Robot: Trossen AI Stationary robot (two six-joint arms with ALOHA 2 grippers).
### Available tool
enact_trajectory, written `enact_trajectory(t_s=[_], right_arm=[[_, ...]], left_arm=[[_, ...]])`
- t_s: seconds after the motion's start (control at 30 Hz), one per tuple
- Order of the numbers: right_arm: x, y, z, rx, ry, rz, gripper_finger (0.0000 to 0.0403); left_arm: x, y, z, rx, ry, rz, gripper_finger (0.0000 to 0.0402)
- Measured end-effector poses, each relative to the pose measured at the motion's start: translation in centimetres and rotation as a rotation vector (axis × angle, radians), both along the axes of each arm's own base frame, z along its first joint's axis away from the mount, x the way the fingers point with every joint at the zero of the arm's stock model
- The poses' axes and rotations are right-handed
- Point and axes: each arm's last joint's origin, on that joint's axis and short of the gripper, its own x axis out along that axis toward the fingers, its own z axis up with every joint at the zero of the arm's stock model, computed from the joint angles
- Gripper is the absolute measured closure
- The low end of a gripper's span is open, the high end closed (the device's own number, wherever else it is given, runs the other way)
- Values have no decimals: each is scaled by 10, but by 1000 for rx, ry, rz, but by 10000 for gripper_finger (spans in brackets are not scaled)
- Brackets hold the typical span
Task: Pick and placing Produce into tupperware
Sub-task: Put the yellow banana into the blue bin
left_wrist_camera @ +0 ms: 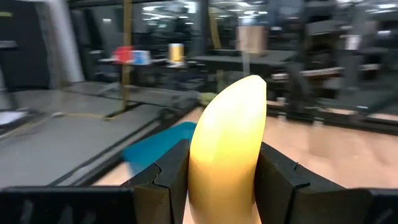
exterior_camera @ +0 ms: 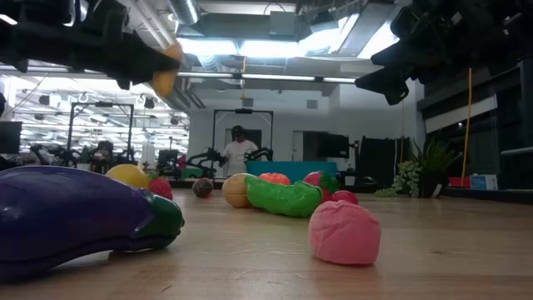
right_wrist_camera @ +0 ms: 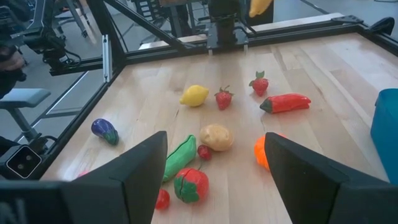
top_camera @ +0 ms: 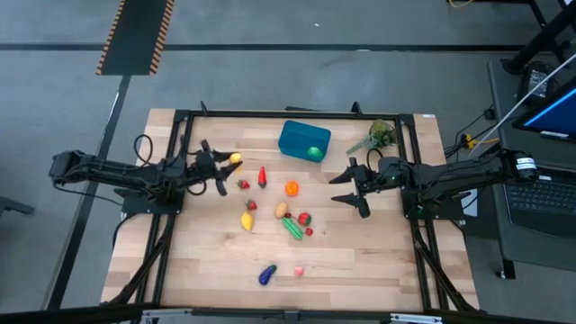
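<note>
Gripping smooth, curved yellow banana point(left_wrist_camera: 227, 149) between left gripper point(top_camera: 229, 160) jaws, tip protruding forward. Right gripper point(right_wrist_camera: 214, 163) jaws spread, nothing between. Glossy teal rounded tub point(top_camera: 304, 139) beyond left jaws on wood-plank table point(top_camera: 360, 261).

The high view is looking straight down on the whole table point(top_camera: 360, 261), while the low view is sitting at tabletop level, right beside the purple eggplant point(exterior_camera: 75, 212), facing across the table into the room. The right wrist view is looking across the table toward the eggplant point(right_wrist_camera: 105, 130) and the other arm; the left wrist view is pressing close on a banana point(left_wrist_camera: 227, 149).
</note>
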Motion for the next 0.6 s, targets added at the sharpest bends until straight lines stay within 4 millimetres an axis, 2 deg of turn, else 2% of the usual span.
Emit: enact_trajectory(t_s=[0.33,0.6], right_arm=[[0,0,0,0,-1,7,131],[0,0,-1,-1,4,15,131]], left_arm=[[2,10,-1,-30,1,-289,271],[8,24,-6,-33,7,-393,271]])
